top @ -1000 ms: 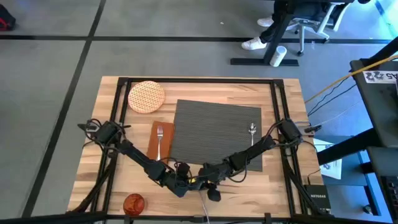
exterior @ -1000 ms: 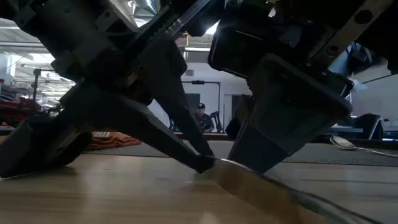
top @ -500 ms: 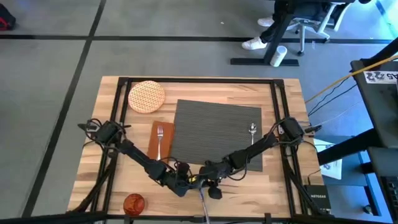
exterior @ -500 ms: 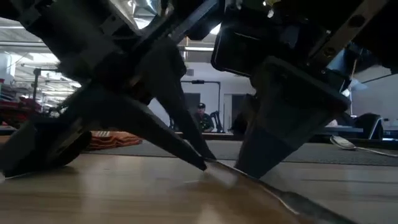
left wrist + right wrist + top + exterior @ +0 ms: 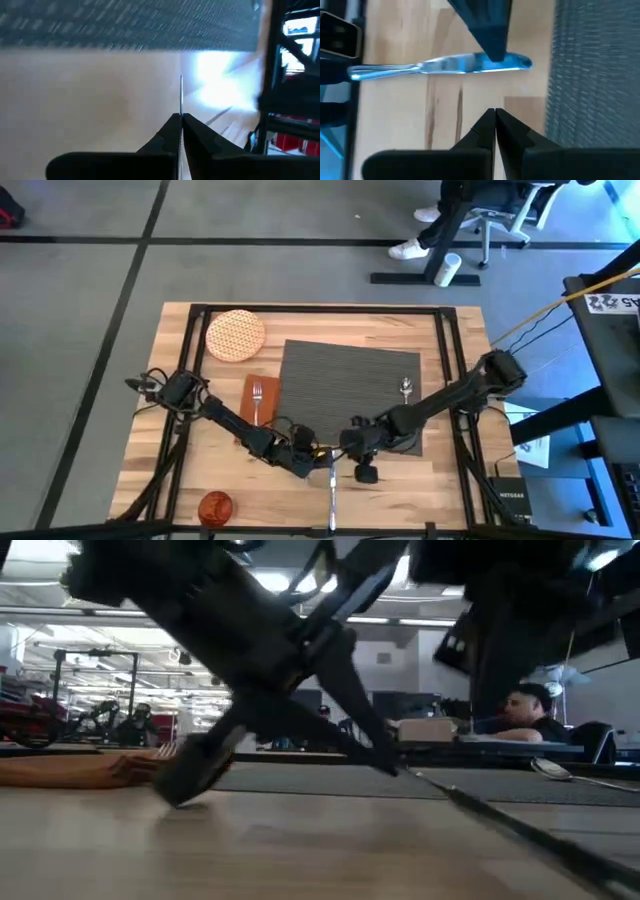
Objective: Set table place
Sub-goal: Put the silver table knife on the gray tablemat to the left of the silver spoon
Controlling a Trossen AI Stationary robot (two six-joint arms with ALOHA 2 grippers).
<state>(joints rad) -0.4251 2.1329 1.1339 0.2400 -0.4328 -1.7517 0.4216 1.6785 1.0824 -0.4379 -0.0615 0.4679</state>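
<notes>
The knife is clamped near its blade tip by the left gripper, on the table just below the placemat. The right gripper is held closed on nothing, just beside the blade.

Worktop was pale, smooth wood planking; placemat ribbed, matt grey weave; knife shiny polished metal; napkin brown cloth.
</notes>
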